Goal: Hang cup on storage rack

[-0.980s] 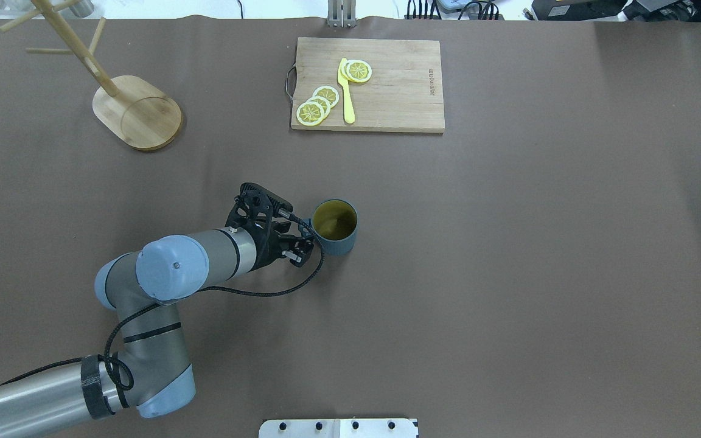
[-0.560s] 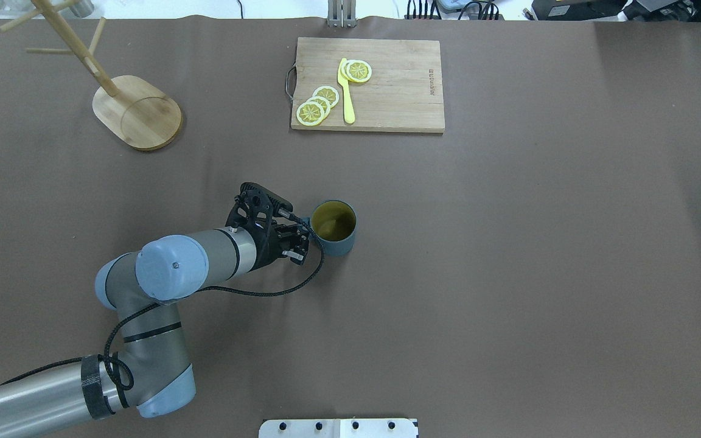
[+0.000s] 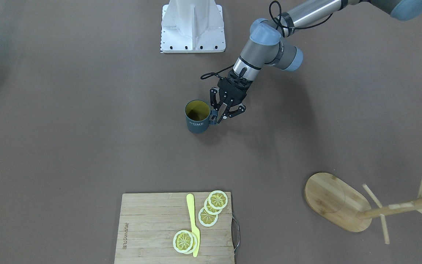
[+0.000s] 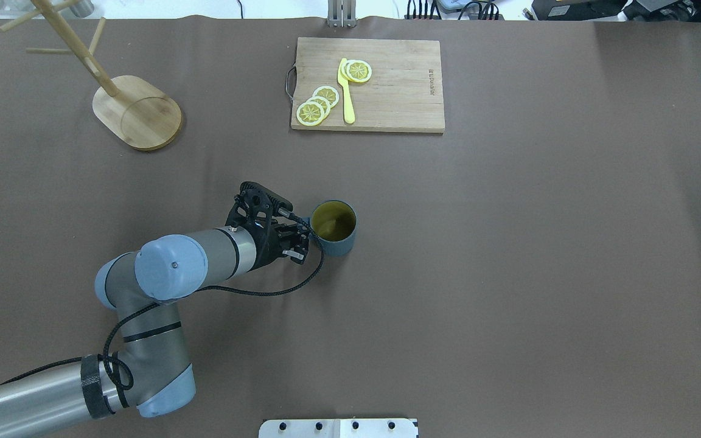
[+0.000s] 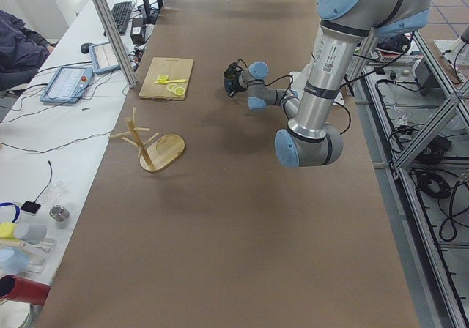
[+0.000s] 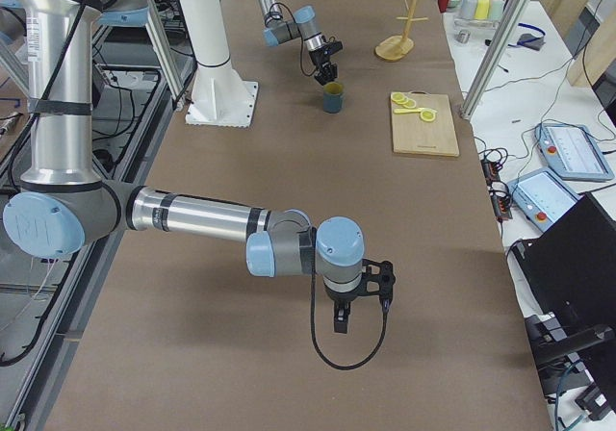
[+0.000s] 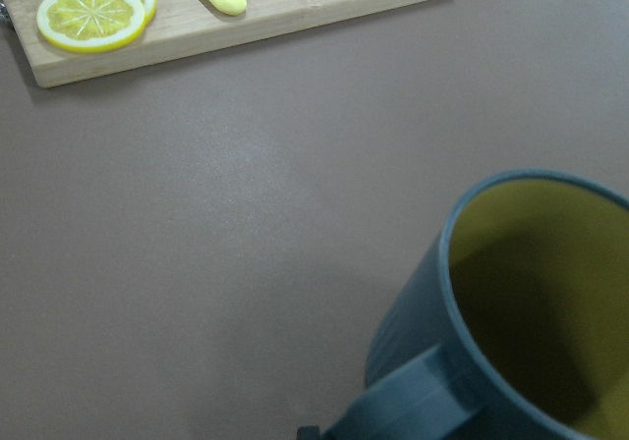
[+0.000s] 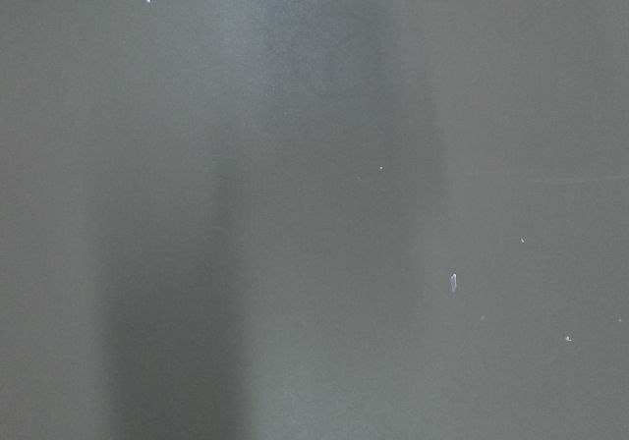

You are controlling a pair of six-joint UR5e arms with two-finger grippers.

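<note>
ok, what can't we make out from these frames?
Grip depth of the left gripper on the cup handle: overhead, its own body covers it; left wrist view crops the handle at the bottom edge.
Upper pegs of the storage rack: cut by overhead's top edge.
Whether the right gripper is open or shut: shows only in exterior right.
Engraving on the cutting board: too small.

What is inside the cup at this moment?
The cup shows only its yellow-olive lining; no contents appear in overhead or wrist views. The near inner wall is hidden by the rim, and the floor is shadowed.
</note>
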